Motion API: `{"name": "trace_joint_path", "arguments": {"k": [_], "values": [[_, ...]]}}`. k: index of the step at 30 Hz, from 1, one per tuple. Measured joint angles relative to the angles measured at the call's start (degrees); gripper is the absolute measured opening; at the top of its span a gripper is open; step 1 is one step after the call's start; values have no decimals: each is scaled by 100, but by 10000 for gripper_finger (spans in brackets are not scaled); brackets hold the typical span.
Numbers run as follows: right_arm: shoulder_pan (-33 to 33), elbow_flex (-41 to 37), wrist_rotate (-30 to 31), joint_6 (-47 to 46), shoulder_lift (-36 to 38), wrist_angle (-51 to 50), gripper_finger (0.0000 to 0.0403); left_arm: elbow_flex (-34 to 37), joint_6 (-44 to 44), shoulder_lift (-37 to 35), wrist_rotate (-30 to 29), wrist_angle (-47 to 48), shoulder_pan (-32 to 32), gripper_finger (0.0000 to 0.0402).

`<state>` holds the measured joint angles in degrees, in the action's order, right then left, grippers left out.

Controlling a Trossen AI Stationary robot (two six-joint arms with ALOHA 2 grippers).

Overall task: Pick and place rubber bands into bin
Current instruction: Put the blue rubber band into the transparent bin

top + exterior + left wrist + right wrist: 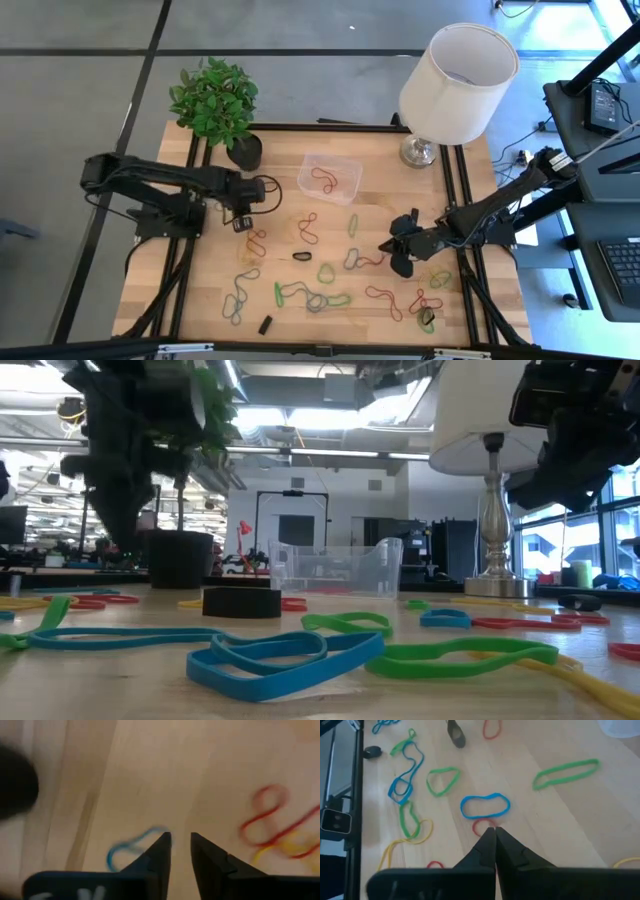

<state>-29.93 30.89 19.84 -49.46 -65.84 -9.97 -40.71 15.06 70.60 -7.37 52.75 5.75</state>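
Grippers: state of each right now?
Left gripper: open, empty, above the table.
Right gripper: closed, whether it pinches a rubber band cannot be told.

The high view looks straight down on the whole bench (200,300) from well above, the low view looks level across its top toward the lamp (490,480) and bin (335,570) that both share, and each wrist view looks closely down at the boards.

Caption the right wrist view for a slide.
Right claw, shut, hovers over a red rubber band beside a blue one on the wooden table.
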Motion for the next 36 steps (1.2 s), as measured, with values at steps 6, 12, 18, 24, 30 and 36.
{"name": "trace_joint_path", "arguments": {"k": [6, 12, 18, 24, 30, 36], "values": [[0, 0, 0, -8, 0, 175, 0, 0, 169, 617, -24, 174, 495, 127], [5, 2, 6, -283, -4, 330, 0, 2, -64, 1083, -51, 173, 1141, 158], [20, 2, 320, -438, -7, 391, 0, 4, 8, 1463, -60, 157, 1613, 159], [20, 2, 473, -542, -7, 595, 0, -31, 152, 1977, 45, 118, 1839, 135], [20, 2, 476, -751, -7, 645, 0, -82, 316, 2186, 278, 66, 1752, 56], [20, 2, 476, -731, -7, 766, 0, -280, 563, 1851, 299, 167, 1558, 3]]}}
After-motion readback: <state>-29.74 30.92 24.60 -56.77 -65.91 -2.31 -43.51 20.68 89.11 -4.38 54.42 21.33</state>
